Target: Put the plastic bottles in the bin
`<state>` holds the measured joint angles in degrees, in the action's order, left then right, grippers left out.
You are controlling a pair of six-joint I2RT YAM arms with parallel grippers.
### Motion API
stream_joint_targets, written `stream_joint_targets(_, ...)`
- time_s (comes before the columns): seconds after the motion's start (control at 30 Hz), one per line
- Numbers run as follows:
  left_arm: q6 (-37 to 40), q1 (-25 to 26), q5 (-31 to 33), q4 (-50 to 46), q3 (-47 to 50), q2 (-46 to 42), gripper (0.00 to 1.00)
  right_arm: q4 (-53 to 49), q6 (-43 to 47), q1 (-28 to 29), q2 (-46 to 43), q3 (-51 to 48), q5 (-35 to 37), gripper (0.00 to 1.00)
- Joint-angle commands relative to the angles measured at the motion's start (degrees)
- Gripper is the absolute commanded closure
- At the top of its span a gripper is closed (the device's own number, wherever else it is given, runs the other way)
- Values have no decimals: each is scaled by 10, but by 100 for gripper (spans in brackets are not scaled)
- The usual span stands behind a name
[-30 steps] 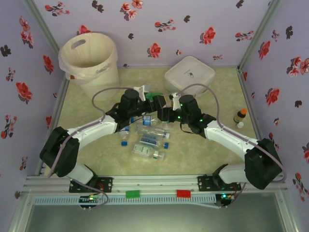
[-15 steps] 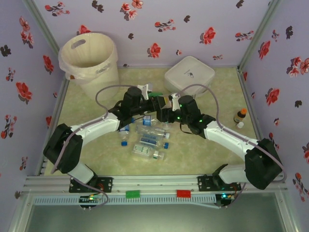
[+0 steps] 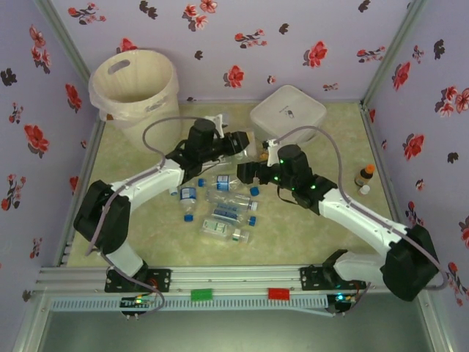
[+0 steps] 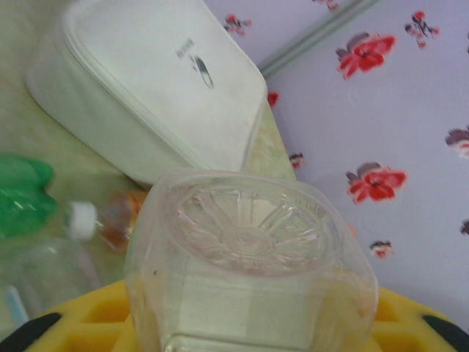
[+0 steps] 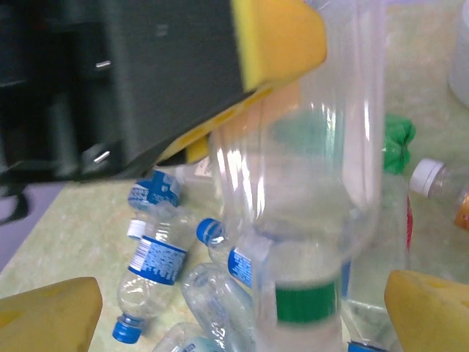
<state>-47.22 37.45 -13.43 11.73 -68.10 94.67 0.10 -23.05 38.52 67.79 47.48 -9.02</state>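
So the left gripper [image 3: 236,144] has a clear bottle [image 4: 249,257] pinched between its yellow pads [image 4: 80,326]. It's held up off the table [image 3: 308,242], around the middle and just in front of the white box [image 3: 287,111]. From the left wrist you look straight at the bottle's ribbed base, with the box right behind it. From the right wrist the same bottle shows a green band low down, and the left gripper's black body and yellow pad sit against its upper part.

The right gripper [image 3: 248,173] sits just beside the left one with its jaws spread wide. One yellow fingertip [image 5: 47,315] sits in each lower corner of its wrist view. The bottle hangs between them in that view, and neither tip touches it.

The loose bottles [image 3: 227,209] lie in a heap on the table below the two grippers, mostly clear with blue caps and labels. A green bottle [image 5: 396,139] lies further back toward the box. Next to it is one with a white cap [image 5: 425,176] and what looks like a red label, a bit blurry.

The bin [image 3: 150,121] is in the back left corner, well apart from the held bottle. A small brown bottle [image 3: 364,176] with an orange cap stands over by the right wall.
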Motion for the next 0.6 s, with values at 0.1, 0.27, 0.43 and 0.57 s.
stream_joint_targets(0.1, 89, -56, 28, -84, -94, 3, 76, -73, 16, 1, -18, 29, 37, 0)
stream_joint_targets(0.27, 144, -131, 28, -159, -209, -9, 76, -66, -18, 1, -17, -10, 117, 1)
stream_joint_targets(0.43, 197, -205, 40, -223, -343, -3, 76, -50, -55, 0, -1, -42, 152, 0)
stream_joint_targets(0.57, 218, -265, 67, -228, -427, 10, 76, -49, -65, -1, 21, -46, 151, 1)
